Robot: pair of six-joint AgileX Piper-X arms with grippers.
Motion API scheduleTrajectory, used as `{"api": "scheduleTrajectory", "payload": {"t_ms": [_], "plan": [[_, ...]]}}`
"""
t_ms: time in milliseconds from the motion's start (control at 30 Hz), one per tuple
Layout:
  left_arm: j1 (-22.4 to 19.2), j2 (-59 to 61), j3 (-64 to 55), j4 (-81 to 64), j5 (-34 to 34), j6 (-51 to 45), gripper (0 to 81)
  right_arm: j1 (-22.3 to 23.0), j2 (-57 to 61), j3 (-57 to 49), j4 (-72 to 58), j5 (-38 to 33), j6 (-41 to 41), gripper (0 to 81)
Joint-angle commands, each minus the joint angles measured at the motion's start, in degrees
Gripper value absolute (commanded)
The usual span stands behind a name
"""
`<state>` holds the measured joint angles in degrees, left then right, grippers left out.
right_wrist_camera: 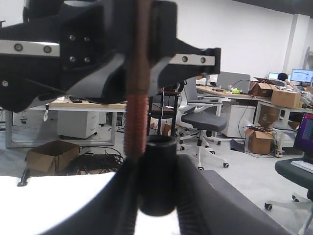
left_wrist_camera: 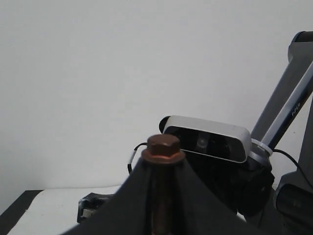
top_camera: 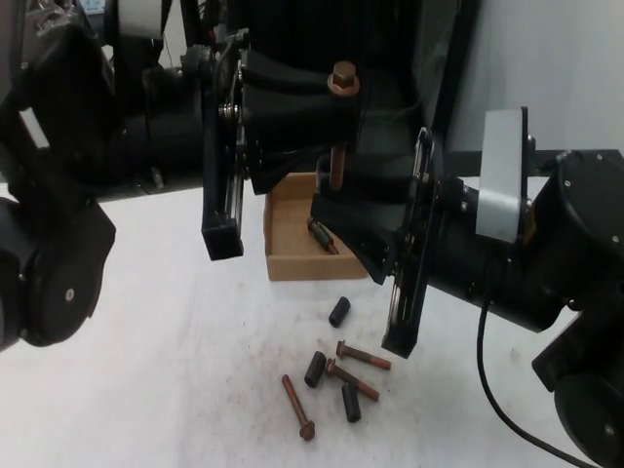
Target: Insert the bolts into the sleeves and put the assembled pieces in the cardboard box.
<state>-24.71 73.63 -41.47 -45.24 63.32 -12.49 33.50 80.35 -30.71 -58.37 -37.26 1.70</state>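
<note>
My left gripper (top_camera: 336, 122) (left_wrist_camera: 164, 169) is raised above the bench, shut on a rusty bolt (top_camera: 340, 80) (left_wrist_camera: 164, 148) that stands upright with its hex head on top. Just below it, my right gripper (top_camera: 333, 203) (right_wrist_camera: 156, 188) is shut on a black sleeve (right_wrist_camera: 157, 171) with its mouth facing up. The bolt's threaded shank (right_wrist_camera: 136, 115) comes down close beside the sleeve's rim; I cannot tell whether the tip is in the mouth. Beneath both grippers the cardboard box (top_camera: 280, 265) holds one assembled piece (top_camera: 322, 237).
Loose on the white bench in front of the box lie three black sleeves (top_camera: 338, 311) (top_camera: 315, 369) (top_camera: 351, 402) and three bolts (top_camera: 364, 356) (top_camera: 352, 381) (top_camera: 298, 407). Both arms' bodies crowd the space over the box.
</note>
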Motion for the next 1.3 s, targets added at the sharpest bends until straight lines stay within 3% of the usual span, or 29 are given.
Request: {"api": "scheduleTrajectory", "payload": {"t_ms": [0, 1267], "plan": [[0.0, 0.1, 0.0, -4.3, -2.4, 1.0, 0.7, 0.1, -0.2, -0.2, 0.7, -1.3, 0.0, 0.8], [1.4, 0.1, 1.7, -5.1, -2.1, 0.7, 0.7, -0.1, -0.2, -0.2, -1.0, -2.1, 0.3, 0.8]]}}
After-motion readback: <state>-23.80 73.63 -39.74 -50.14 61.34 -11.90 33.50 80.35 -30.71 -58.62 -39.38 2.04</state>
